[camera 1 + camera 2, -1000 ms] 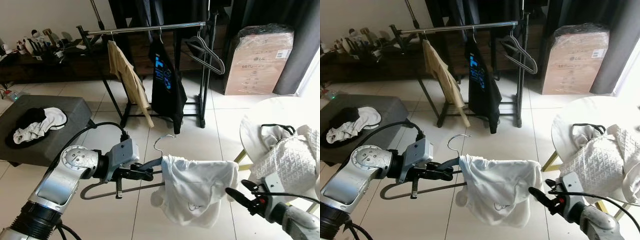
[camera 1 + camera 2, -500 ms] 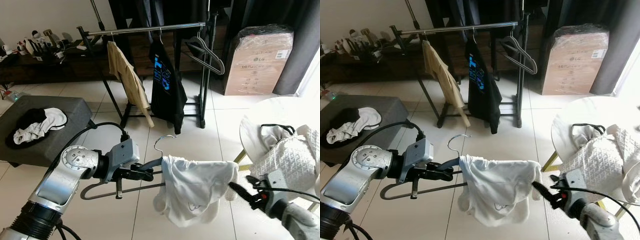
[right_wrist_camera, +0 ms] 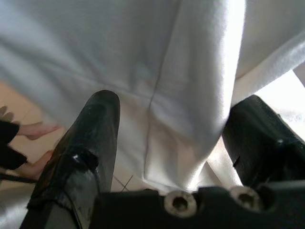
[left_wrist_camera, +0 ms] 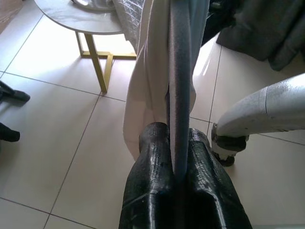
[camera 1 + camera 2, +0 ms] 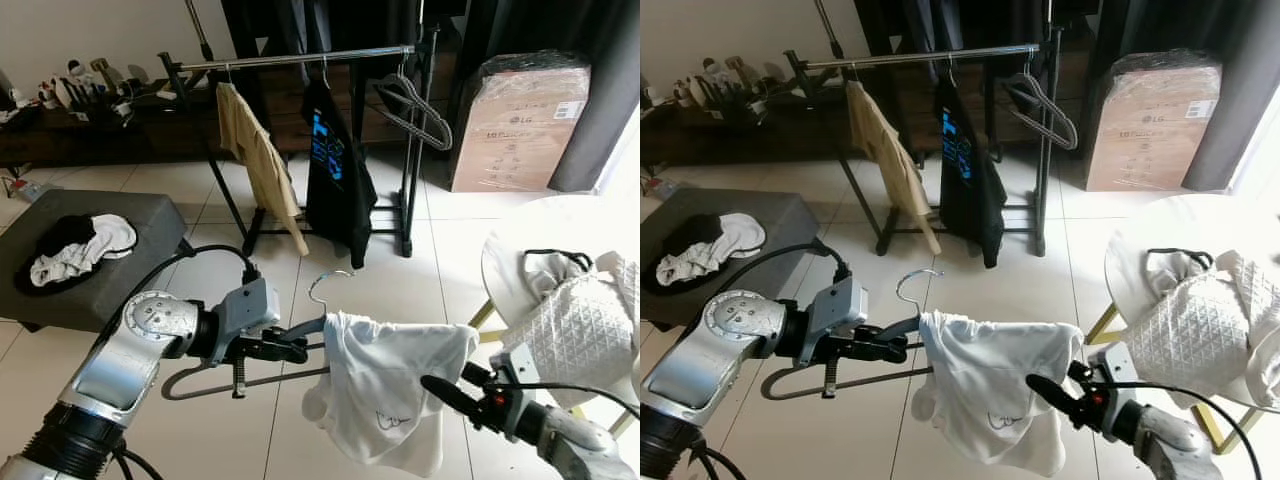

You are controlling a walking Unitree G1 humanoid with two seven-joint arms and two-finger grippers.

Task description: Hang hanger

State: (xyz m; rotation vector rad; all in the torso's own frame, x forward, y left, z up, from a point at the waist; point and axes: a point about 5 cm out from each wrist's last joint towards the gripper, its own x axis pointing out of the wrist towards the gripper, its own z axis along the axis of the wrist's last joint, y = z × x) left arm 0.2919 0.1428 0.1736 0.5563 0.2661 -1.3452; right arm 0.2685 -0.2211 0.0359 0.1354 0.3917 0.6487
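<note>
Left gripper [image 5: 296, 350] pinching hanger [image 5: 262, 377] carrying white shirt [image 5: 385, 385]; right gripper [image 3: 176, 143] spread wide. LG box [image 5: 520, 118] standing behind.

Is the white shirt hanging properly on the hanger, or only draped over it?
Neither: one arm of the hanger is inside the white shirt, the other is still bare.
</note>
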